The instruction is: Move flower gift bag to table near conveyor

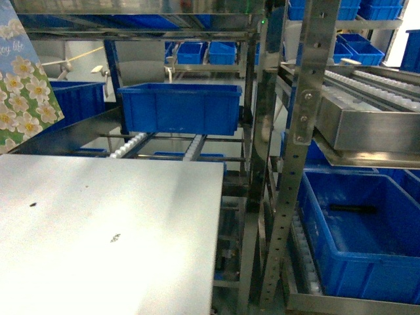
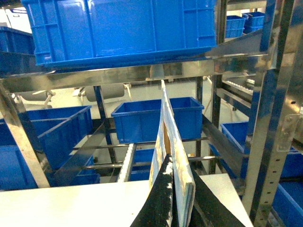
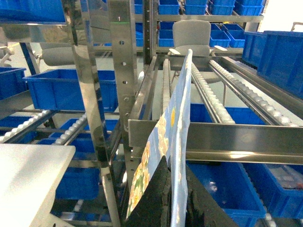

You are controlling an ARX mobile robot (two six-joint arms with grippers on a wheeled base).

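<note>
Flower gift bag (image 1: 20, 85): at the far left edge of the head view, above the back left of the table (image 1: 131, 216), with only a corner of its white-blossom print in frame
Left gripper (image 2: 177, 189): closed on the flower gift bag, which stands edge-on and upright between the black fingers (image 2: 163, 194) – a thin, flat panel is best pinched across its faces, so it hangs straight and cannot flop
Right gripper (image 3: 175, 189): also clamped, on the flowered bag (image 3: 177, 118) seen edge-on; I judge it the same bag because the head view shows only one
Table: pale matte top, with a dark speck and a small sticker-like mark near the middle, and white tabletop showing directly below the left gripper
Conveyor (image 1: 298, 98): steel racks with roller rails just behind and to the right of the table; a blue bin (image 1: 177, 108) rests on the rails beyond the far edge
Stage: carrying – the bag is over the table but not yet down
Next move: probably lower it so its bottom edge meets the top before letting go
Risk: a narrow bag set on edge may tip when released
</note>
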